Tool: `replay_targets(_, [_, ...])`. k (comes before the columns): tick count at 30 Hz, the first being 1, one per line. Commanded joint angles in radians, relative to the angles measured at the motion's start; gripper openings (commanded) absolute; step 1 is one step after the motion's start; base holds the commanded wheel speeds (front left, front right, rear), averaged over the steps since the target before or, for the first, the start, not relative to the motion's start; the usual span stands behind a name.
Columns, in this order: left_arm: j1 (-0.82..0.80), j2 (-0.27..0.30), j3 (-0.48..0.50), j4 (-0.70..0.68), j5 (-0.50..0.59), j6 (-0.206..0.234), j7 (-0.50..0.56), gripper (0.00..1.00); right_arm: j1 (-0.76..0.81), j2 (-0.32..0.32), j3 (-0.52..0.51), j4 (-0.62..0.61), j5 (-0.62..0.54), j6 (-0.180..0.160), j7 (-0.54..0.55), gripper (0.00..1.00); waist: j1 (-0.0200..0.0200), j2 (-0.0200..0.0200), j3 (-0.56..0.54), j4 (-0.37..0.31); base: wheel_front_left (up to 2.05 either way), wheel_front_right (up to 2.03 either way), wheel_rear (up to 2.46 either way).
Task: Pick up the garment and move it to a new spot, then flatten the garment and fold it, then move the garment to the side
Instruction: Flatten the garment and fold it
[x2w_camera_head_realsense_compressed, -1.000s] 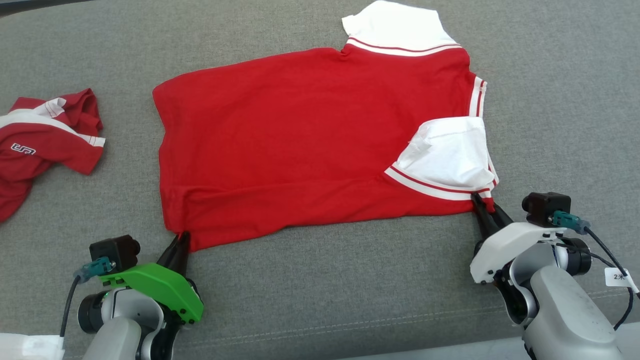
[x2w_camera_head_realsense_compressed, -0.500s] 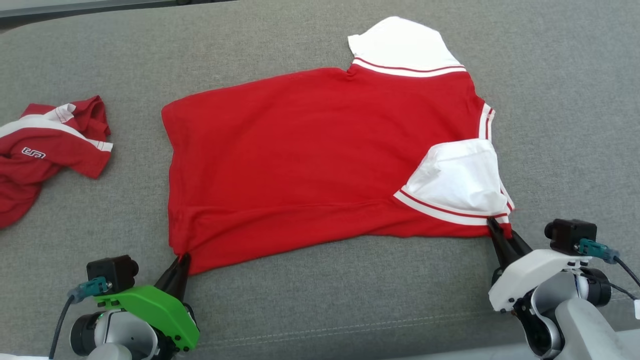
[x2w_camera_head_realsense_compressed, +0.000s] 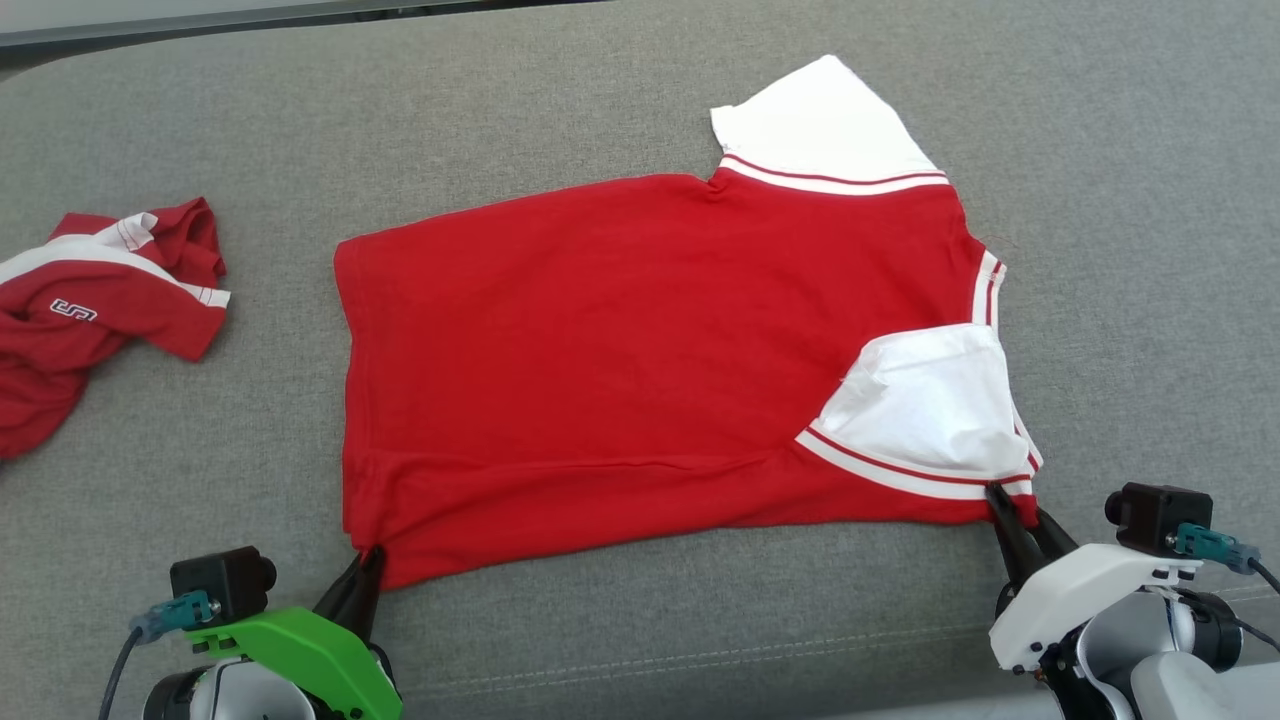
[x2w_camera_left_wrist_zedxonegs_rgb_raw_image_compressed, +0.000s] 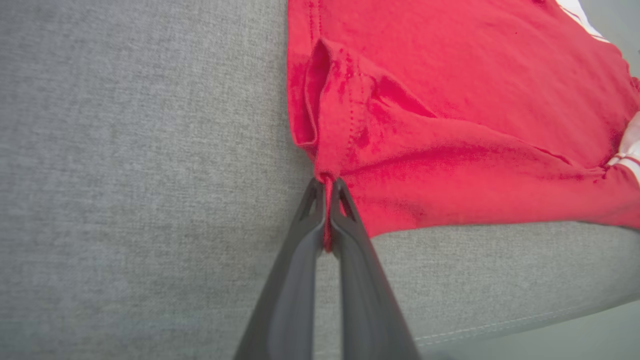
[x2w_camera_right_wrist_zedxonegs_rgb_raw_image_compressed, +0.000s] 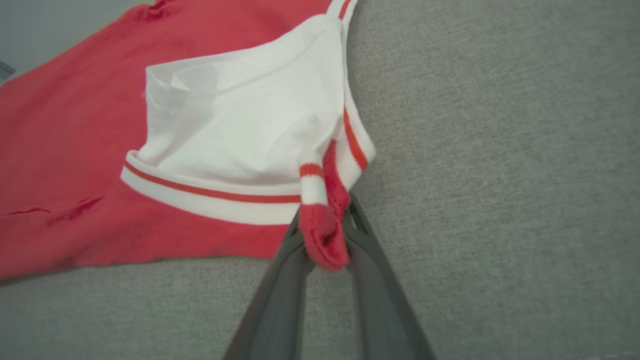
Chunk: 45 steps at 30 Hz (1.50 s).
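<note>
**Red polo shirt pinched at 2 near corners**

The red polo shirt lies spread on the grey cushion. The left gripper has its jaws pressed together on the shirt's near left hem corner. The right gripper pinches a bunched red tip at the shirt's near right corner, beside the white sleeve folded onto the body.

Both holds look thin, so an uneven pull could slip a corner free or skew the cloth. The folded sleeve may crease in. A crumpled red garment lies well apart to the shirt's left.
</note>
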Motion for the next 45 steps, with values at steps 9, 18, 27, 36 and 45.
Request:
replay_targets(9, [-0.041, -0.037, 0.021, 0.028, 0.019, 0.018, -0.091, 1.0, -0.019, 0.013, -0.009, 0.016, -0.018, -0.001, -0.058, 1.0, 0.0, 0.0, -0.001, 0.003, 0.0, 0.0, 0.0])
replay_targets(18, [-0.051, -0.049, 0.053, 0.014, 0.08, 0.073, -0.232, 1.0, -0.044, 0.019, -0.032, -0.012, -0.064, -0.001, -0.212, 1.0, 0.0, 0.0, -0.021, -0.008, 0.0, 0.0, 0.0])
replay_targets(27, [-0.08, -0.028, 0.043, -0.013, 0.187, 0.134, -0.324, 1.0, -0.071, 0.011, -0.037, -0.065, -0.148, -0.001, -0.326, 1.0, 0.0, 0.0, -0.048, -0.008, 0.0, 0.0, 0.0])
replay_targets(36, [-0.119, -0.016, 0.02, -0.065, 0.275, 0.167, -0.385, 1.0, -0.114, -0.001, -0.021, -0.099, -0.191, -0.002, -0.353, 1.0, 0.0, 0.0, -0.029, 0.001, 0.0, 0.0, 0.0])
replay_targets(45, [-0.198, -0.025, -0.016, -0.073, 0.284, 0.14, -0.368, 1.0, -0.216, -0.053, -0.003, -0.074, -0.164, -0.002, -0.321, 1.0, 0.0, 0.0, 0.036, 0.018, 0.0, 0.0, 0.0])
